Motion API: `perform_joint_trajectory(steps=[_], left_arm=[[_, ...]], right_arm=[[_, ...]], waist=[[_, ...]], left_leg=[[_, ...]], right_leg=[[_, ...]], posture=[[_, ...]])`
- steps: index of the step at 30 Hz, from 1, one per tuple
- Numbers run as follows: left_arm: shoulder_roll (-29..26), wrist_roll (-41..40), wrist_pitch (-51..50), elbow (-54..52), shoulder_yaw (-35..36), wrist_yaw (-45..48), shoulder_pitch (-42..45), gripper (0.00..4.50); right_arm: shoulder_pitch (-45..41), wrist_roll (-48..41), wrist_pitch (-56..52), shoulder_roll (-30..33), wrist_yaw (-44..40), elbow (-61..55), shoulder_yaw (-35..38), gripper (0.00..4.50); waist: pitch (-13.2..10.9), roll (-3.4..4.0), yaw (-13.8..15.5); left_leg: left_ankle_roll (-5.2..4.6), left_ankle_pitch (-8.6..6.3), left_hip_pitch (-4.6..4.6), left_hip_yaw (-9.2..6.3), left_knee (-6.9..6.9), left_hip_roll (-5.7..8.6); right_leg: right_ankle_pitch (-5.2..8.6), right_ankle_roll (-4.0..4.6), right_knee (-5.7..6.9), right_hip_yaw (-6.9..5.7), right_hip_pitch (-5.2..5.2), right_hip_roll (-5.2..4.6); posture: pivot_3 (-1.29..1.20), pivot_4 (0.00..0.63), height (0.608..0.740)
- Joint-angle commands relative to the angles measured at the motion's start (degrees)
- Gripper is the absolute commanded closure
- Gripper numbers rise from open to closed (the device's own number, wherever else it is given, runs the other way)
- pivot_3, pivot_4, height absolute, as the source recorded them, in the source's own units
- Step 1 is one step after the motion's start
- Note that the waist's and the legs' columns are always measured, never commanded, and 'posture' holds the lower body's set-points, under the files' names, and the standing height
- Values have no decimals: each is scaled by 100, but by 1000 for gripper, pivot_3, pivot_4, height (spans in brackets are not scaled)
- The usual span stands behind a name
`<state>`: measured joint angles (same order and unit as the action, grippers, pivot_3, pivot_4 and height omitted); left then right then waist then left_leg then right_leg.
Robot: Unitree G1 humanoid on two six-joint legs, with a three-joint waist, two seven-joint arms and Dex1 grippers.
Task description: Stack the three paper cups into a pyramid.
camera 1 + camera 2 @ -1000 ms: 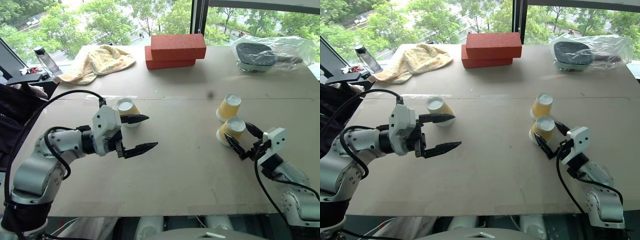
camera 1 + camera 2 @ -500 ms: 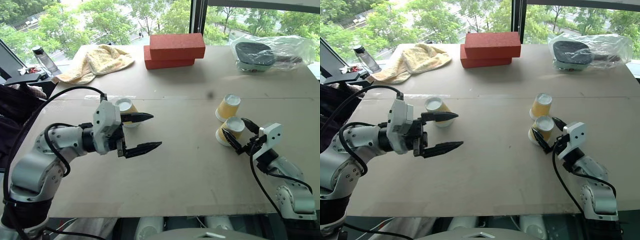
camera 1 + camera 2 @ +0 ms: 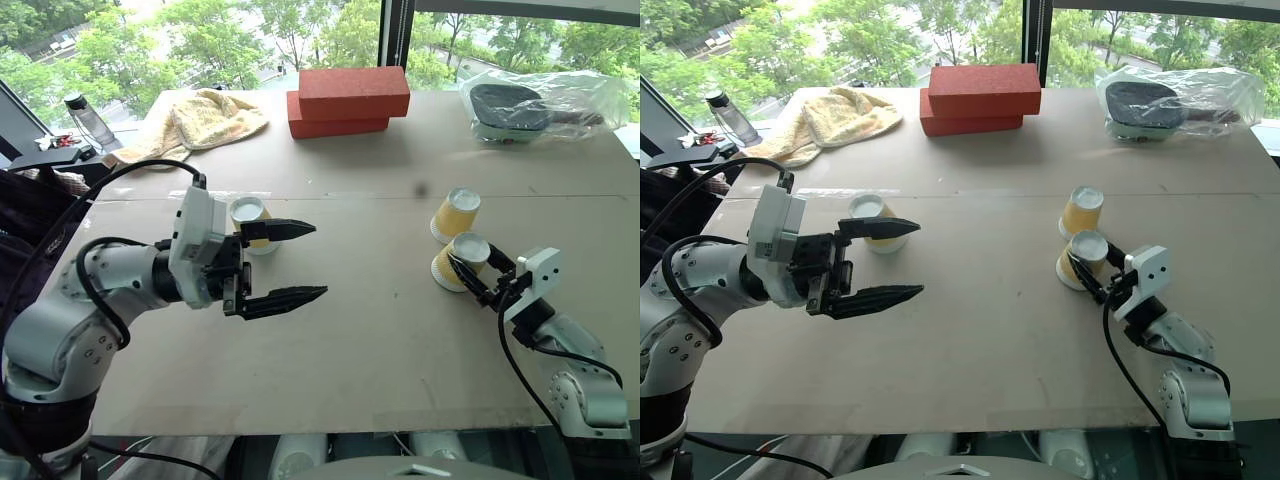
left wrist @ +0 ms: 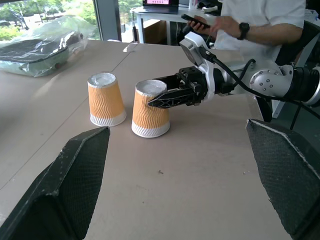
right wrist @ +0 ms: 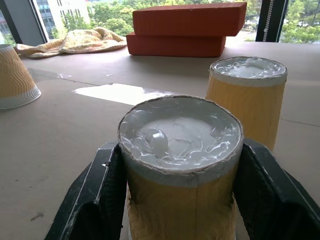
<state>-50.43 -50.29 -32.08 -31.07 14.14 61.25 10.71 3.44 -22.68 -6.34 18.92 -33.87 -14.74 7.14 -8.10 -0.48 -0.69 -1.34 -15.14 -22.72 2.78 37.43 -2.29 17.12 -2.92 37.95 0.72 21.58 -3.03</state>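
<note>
Three paper cups stand upside down on the table, yellow-orange with white rims. One cup (image 3: 250,220) is at the left, just behind my left gripper (image 3: 318,260), which hovers open and points to the right with nothing between its fingers. At the right, the far cup (image 3: 458,213) stands close beside the near cup (image 3: 461,262). My right gripper (image 3: 472,270) is shut on the near cup just below its white upturned base, and its black fingers (image 5: 97,200) press both sides. The left wrist view shows this grip (image 4: 167,96) side on.
Two stacked red bricks (image 3: 350,100) lie at the back centre, a yellow towel (image 3: 200,120) at the back left and a plastic bag (image 3: 540,100) with a dark item at the back right. A seated person (image 4: 260,22) holds a phone beyond the table's right side.
My right gripper's fingers have closed onto the near right cup. The left gripper has risen slightly and stays open. The cups have not moved.
</note>
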Motion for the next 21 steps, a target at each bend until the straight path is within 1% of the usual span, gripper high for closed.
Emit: perform_joint_trajectory(steps=[1,5,11,15,17,18,19,21], left_arm=[[-145,-94,50,-100,295,81,-6,0],[-281,-93,25,-58,489,141,-91,0],[-468,-137,-57,-122,780,130,-192,0],[-618,-82,-104,-215,1144,170,-577,0],[-641,-112,-138,-268,1321,154,-761,0],[-649,-130,-189,-284,1404,108,-856,0],[-660,-141,-236,-296,1464,80,-940,0],[-674,-160,-340,-310,1549,10,-1079,0]], right_arm=[[-131,-64,105,42,-129,-130,-48,2293],[-653,152,12,14,-268,-41,-550,2293],[-1546,281,-507,-397,-194,439,-1280,2293],[-2074,596,-368,-615,-223,912,-1640,2293],[-2201,678,-376,-665,-294,1064,-1788,2293],[-2250,753,-349,-677,-308,1143,-1849,1504],[-2283,791,-333,-685,-324,1197,-1889,1277],[-2335,842,-277,-708,-324,1276,-1907,591]], waist=[[0,0,-1],[0,-1,-40],[-4,-8,-10],[-8,-14,-11],[-10,-18,-20],[-10,-21,-14],[-11,-22,-15],[-11,-22,-18]], left_leg=[[0,0,0,0,0,0],[0,0,7,7,0,-1],[3,2,5,0,0,-5],[7,4,-1,4,0,-4],[7,4,0,4,0,-4],[7,4,0,4,0,-4],[7,4,0,1,0,-4],[8,4,0,2,0,-4]], right_leg=[[0,0,0,0,0,0],[0,0,4,0,1,4],[0,0,4,-1,3,9],[0,0,1,-4,7,5],[0,0,2,-4,7,4],[0,0,3,-5,7,4],[0,0,3,-6,7,4],[0,0,3,-5,8,4]], posture=[[0,150,730],[0,150,730],[0,150,730],[0,150,730],[0,150,730],[0,150,730],[0,150,730],[0,150,730]])
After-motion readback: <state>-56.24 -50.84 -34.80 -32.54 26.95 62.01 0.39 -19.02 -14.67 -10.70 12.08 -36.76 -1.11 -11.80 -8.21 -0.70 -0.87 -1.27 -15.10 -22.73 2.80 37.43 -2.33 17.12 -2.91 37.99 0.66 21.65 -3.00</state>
